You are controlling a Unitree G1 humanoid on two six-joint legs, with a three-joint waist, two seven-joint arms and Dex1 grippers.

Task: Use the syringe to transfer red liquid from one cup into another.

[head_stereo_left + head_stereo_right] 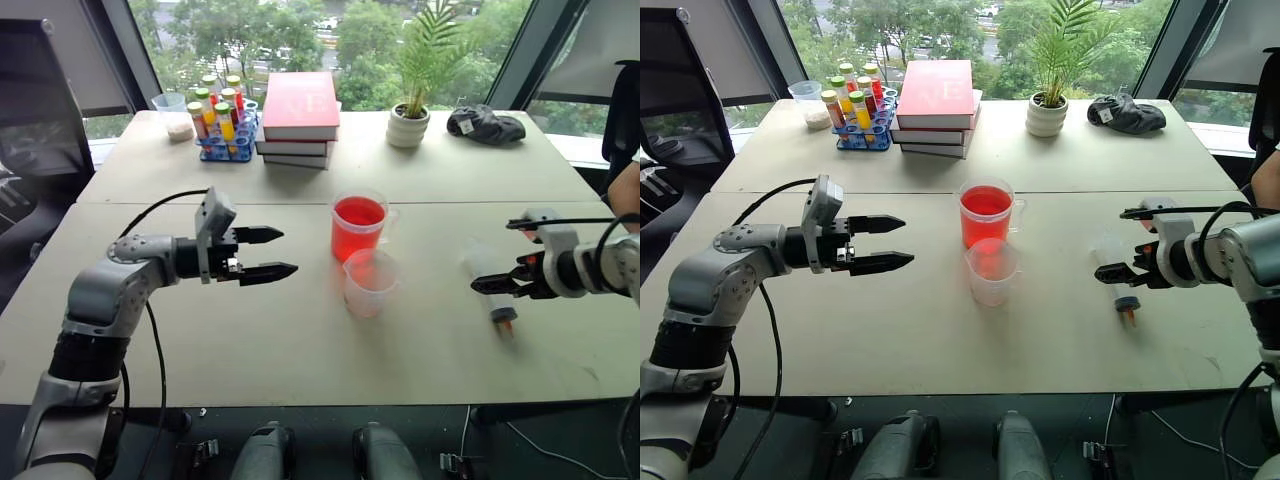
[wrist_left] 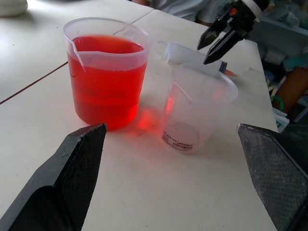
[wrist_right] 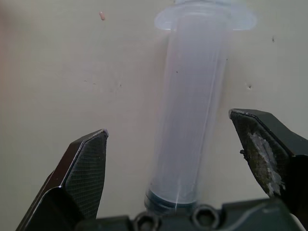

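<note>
Head view: the syringe (image 1: 492,290) lies flat on the table's (image 1: 300,340) right side, below the spread right gripper (image 1: 500,283). Right wrist view: its barrel sits between the fingers (image 3: 84,168), untouched. The left gripper (image 1: 270,253) is spread, left of the handled cup (image 1: 358,226) and shorter cup (image 1: 368,283).

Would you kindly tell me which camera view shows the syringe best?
The right wrist view: the syringe lies on the table between the open right gripper's fingers, its barrel and flange plain. The eye views show it small and partly behind that gripper; the left wrist view shows just a bit behind the shorter cup.

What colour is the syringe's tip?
Orange-red, on the clear syringe; clearest in the right eye view.
</note>
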